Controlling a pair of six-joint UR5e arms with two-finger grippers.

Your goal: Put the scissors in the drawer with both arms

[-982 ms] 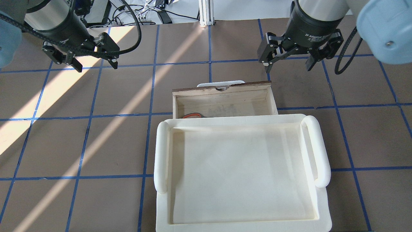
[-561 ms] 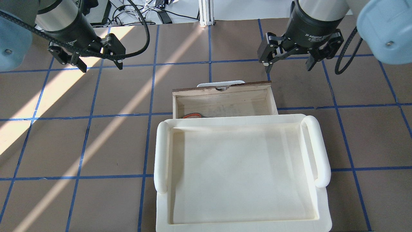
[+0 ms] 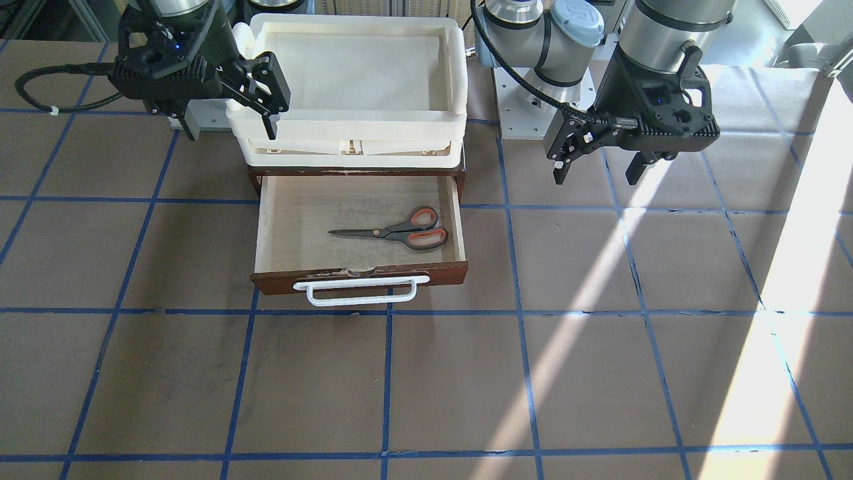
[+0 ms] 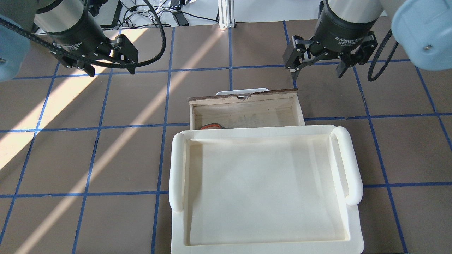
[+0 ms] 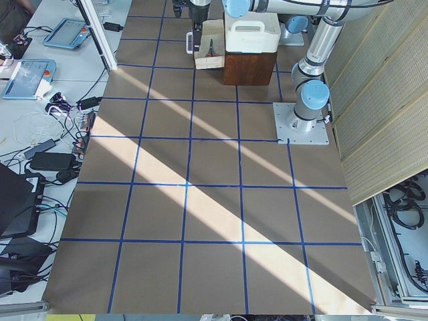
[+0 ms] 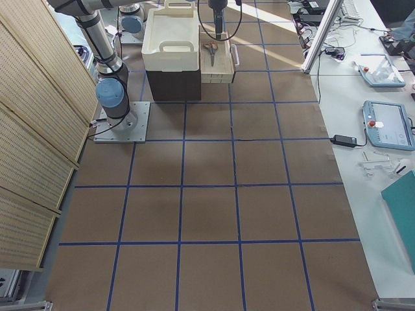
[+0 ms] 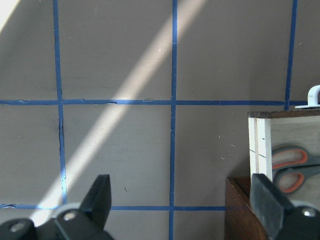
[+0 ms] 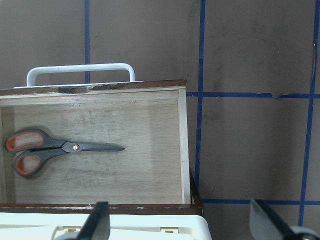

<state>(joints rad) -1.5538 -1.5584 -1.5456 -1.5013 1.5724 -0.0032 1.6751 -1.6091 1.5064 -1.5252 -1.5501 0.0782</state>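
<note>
Now you have the left gripper hanging empty, jaws apart, off the left front corner of the drawer. Inside the open drawer the scissors lie flat, so placing looks done. Off its right front corner, the right gripper gapes empty.

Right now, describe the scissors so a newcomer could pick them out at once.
Find the big cream tray; directly under it a brown wooden drawer with a white bar handle stands open. The scissors lie flat on its pale floor, the only item inside, with dark grey handles lined orange.
</note>
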